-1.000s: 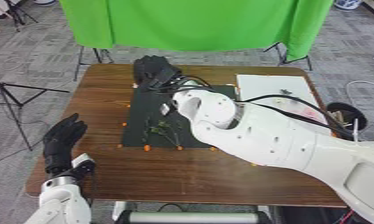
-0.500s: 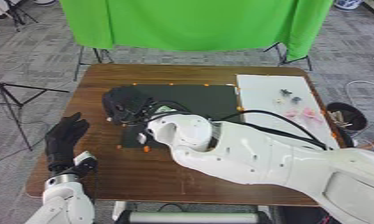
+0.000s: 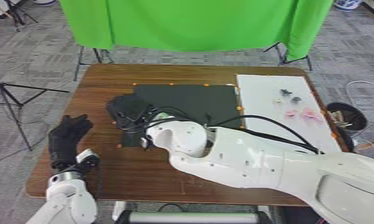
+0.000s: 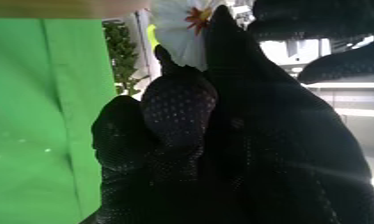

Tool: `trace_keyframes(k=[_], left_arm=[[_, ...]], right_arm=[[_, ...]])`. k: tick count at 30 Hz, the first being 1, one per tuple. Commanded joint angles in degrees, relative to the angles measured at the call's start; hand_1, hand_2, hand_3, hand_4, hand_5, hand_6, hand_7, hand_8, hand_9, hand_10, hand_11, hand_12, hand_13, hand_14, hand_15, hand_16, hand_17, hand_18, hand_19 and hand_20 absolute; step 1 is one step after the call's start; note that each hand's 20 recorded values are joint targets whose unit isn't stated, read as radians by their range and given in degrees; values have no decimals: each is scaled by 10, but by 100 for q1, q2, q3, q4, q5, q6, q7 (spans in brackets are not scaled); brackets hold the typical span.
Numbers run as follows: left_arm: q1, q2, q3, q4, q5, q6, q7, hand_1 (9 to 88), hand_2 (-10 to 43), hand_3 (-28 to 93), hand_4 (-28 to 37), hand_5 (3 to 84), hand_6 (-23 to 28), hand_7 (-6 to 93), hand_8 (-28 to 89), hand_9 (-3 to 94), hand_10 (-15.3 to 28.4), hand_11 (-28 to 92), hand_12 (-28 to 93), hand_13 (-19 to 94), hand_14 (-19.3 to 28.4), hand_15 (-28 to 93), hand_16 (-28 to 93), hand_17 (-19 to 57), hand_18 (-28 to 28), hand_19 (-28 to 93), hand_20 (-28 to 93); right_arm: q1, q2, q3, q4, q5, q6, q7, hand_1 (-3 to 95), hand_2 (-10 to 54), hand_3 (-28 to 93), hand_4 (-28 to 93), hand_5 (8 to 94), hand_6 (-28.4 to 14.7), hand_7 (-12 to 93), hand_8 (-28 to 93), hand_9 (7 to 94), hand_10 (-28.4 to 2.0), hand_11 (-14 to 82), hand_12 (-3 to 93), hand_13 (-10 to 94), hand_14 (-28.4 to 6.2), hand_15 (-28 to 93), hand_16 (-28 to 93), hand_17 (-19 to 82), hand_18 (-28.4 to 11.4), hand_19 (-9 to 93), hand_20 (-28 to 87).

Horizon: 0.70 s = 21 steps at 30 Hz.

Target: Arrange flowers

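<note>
My right hand (image 3: 130, 111) is over the left edge of the black mat (image 3: 201, 95), with its forearm crossing the mat's near part. In the right wrist view, the right hand (image 4: 179, 107) has its thumb and fingers closed round the base of a white flower (image 4: 176, 32) with a reddish-brown centre; its stem is hidden by the glove. My left hand (image 3: 70, 134) hangs at the table's left edge with relaxed fingers. Dark fingers of the left hand (image 4: 303, 20) also appear beyond the flower in the wrist view. Pink flowers (image 3: 309, 114) lie on the white board (image 3: 263, 87).
Small grey pieces (image 3: 286, 92) lie on the white board near the pink flowers. A dark bin (image 3: 347, 116) stands beside the table's right edge. Orange markers line the mat. The brown table (image 3: 210, 175) extends in front, and a green cloth (image 3: 197, 25) hangs behind.
My right hand has come from the mat's far left corner toward the near left, shifting only slightly in the last half second. The left hand's fingers have shifted a little.
</note>
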State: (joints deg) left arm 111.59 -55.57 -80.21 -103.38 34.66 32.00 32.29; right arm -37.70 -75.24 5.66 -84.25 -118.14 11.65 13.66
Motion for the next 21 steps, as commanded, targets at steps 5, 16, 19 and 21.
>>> trace_keyframes(k=[5,16,19,21], left_arm=[[-243,-264,32,200,255,-476,-377,239,124,727,-283,664,116,173,-35,530,209,426,94,401,221,537,-144,119,163,393,145],[-221,-319,-15,218,308,-565,-483,238,128,729,-283,689,135,132,-12,546,245,391,111,383,252,568,-157,103,167,398,130],[-228,-331,-42,251,315,-601,-507,233,125,728,-283,676,130,126,-13,545,245,382,115,380,256,570,-156,99,169,400,130],[-223,-335,-45,241,341,-606,-524,233,125,728,-283,677,130,127,-13,546,245,377,117,381,256,565,-155,98,169,399,129]], right_arm=[[-139,-20,-65,440,-345,-69,167,841,-19,133,97,650,-41,349,-9,657,-112,41,258,806,-19,636,278,578,-88,932,478],[-228,63,-16,549,-275,-255,276,769,-37,245,18,625,4,452,-57,655,-93,67,240,830,-9,607,282,597,-87,932,458],[-231,95,12,489,-244,-433,299,748,-44,283,13,610,2,437,-44,639,-95,84,228,832,-9,602,285,598,-88,932,454],[-231,100,26,476,-275,-503,308,734,-49,308,-2,596,-2,430,-44,629,-96,103,211,831,-9,600,286,599,-87,932,449]])
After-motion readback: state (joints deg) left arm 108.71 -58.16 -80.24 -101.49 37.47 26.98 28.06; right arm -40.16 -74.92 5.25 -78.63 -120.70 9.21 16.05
